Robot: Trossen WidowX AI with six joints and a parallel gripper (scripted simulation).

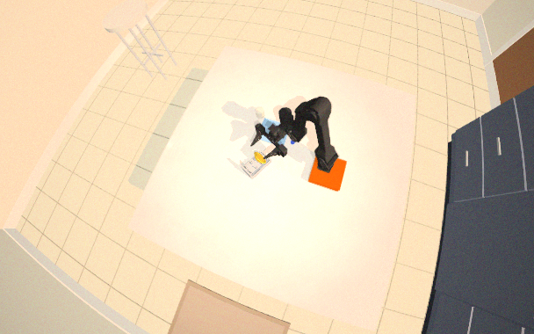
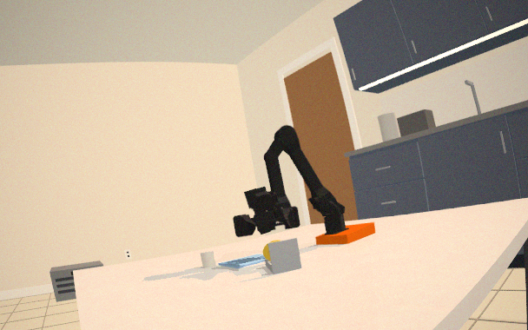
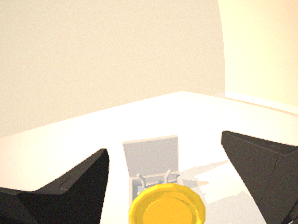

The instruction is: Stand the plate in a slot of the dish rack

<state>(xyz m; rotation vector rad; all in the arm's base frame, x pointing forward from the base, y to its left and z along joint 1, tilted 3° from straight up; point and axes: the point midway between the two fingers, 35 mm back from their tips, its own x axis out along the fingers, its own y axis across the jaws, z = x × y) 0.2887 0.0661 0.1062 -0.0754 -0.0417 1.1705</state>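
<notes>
The yellow plate (image 1: 260,157) (image 2: 267,252) (image 3: 167,210) stands on edge at the end of the dish rack nearest the arm, looking somewhat tilted. Its lower edge is hidden, so I cannot tell exactly which slot it is in. The grey dish rack (image 1: 250,169) (image 2: 285,256) (image 3: 151,156) has a tall panel at its far end and thin rails that show behind the plate in the wrist view. My gripper (image 1: 258,151) (image 2: 268,223) (image 3: 167,146) is wide open and empty, above and back from the plate. Its fingers are apart from the plate on both sides.
A light blue flat item (image 1: 270,124) (image 2: 242,261) lies partly under the arm, beside the rack. A whitish cup (image 1: 259,112) (image 2: 207,260) stands beyond it. A small blue object (image 1: 292,141) lies near the arm. The orange base (image 1: 328,177) (image 2: 353,234) carries the arm.
</notes>
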